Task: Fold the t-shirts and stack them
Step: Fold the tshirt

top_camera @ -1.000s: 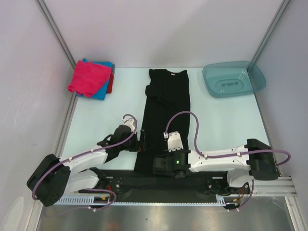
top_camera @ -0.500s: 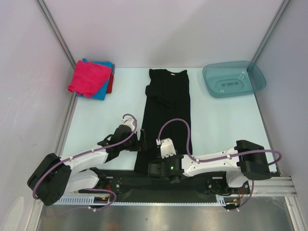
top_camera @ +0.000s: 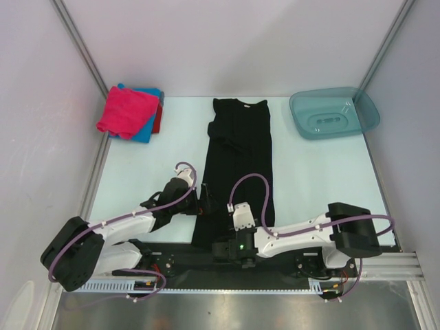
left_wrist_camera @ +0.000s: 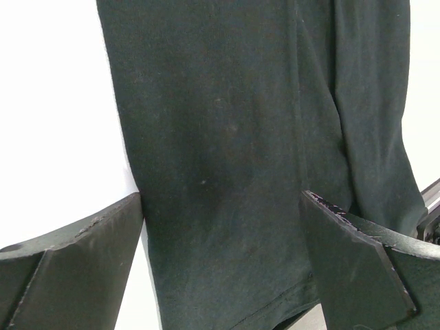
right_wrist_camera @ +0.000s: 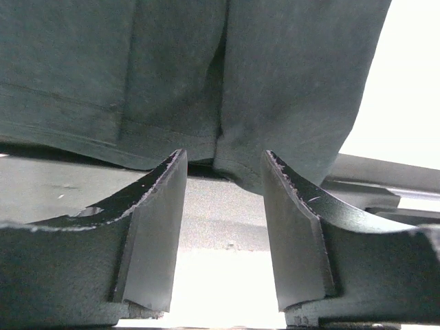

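A large black t-shirt (top_camera: pixel 237 155) lies folded into a long narrow strip down the middle of the table, collar far, hem at the near edge. My left gripper (top_camera: pixel 201 204) hovers over the strip's left edge, jaws wide open, with black cloth (left_wrist_camera: pixel 227 124) below the left gripper (left_wrist_camera: pixel 221 198). My right gripper (top_camera: pixel 218 247) sits low at the near hem, open and holding nothing. In the right wrist view the hem (right_wrist_camera: pixel 172 137) hangs just beyond the right gripper (right_wrist_camera: pixel 223 157). Folded magenta (top_camera: pixel 126 110), blue (top_camera: pixel 148 128) and red (top_camera: pixel 159 120) t-shirts are stacked far left.
A translucent teal basin (top_camera: pixel 333 113) stands at the far right corner. The black base rail (top_camera: pixel 289 265) with both arm mounts runs along the near edge. Grey walls close in the table on the left, right and far sides.
My right gripper has opened from shut, letting go of the black hem, and has sunk a little toward the near edge. The left arm has stayed still.
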Controlling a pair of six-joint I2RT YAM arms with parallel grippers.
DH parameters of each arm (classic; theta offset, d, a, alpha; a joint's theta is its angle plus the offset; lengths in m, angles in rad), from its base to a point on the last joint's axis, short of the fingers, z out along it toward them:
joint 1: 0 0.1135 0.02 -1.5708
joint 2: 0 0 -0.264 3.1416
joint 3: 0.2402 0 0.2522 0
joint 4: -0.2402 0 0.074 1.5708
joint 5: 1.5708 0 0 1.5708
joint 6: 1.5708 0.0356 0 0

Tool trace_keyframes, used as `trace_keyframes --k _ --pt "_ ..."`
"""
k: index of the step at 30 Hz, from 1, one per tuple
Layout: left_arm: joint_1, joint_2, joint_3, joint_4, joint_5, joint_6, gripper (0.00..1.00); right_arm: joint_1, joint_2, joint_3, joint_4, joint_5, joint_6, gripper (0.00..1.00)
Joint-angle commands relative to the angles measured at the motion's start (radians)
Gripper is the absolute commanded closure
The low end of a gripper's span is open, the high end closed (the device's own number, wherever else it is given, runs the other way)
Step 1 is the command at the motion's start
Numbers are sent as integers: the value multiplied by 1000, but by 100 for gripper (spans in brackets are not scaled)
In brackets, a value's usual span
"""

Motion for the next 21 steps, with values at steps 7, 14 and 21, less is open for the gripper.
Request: trace_keyframes --k 7,14,21 --pt "-5 -26 -21 -46 -25 -15 0 31 135 19 -86 95 188 55" --pt "-5 -26 -27 -45 -22 -18 0 35 215 15 -107 81 220 69" --pt "-5 -18 -24 -42 -16 -16 0 37 205 -1 -112 88 246 87"
